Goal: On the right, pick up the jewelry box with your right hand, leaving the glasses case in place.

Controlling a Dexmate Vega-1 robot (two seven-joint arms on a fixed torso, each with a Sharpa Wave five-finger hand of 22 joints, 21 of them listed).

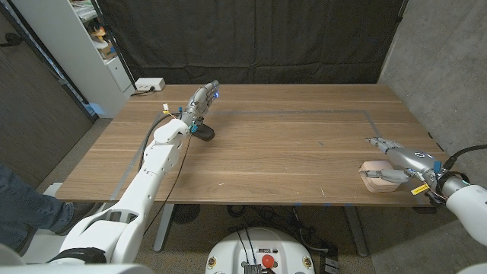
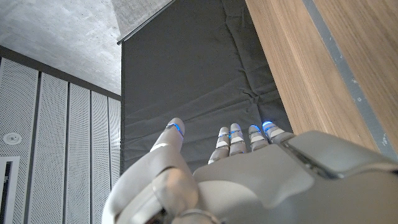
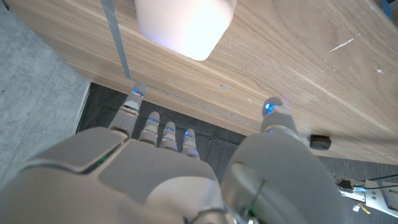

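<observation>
A pale pink jewelry box (image 1: 375,185) with rounded corners sits near the table's front right edge. My right hand (image 1: 399,162) hovers just behind and over it, fingers spread and thumb near its top, gripping nothing. In the right wrist view the jewelry box (image 3: 183,28) lies past the fingertips (image 3: 138,93), between fingers and thumb, with a gap all round. A small black glasses case (image 1: 203,132) lies at the far left of the table, also seen as the glasses case (image 3: 320,142) in the distance. My left hand (image 1: 202,101) is raised above it, fingers straight and apart, holding nothing.
A grey tape line (image 1: 304,111) marks a rectangle on the wooden table (image 1: 289,160). A white box with cables (image 1: 148,84) sits at the back left corner. A person's leg (image 1: 19,202) shows at the left edge. A concrete wall (image 1: 441,61) stands on the right.
</observation>
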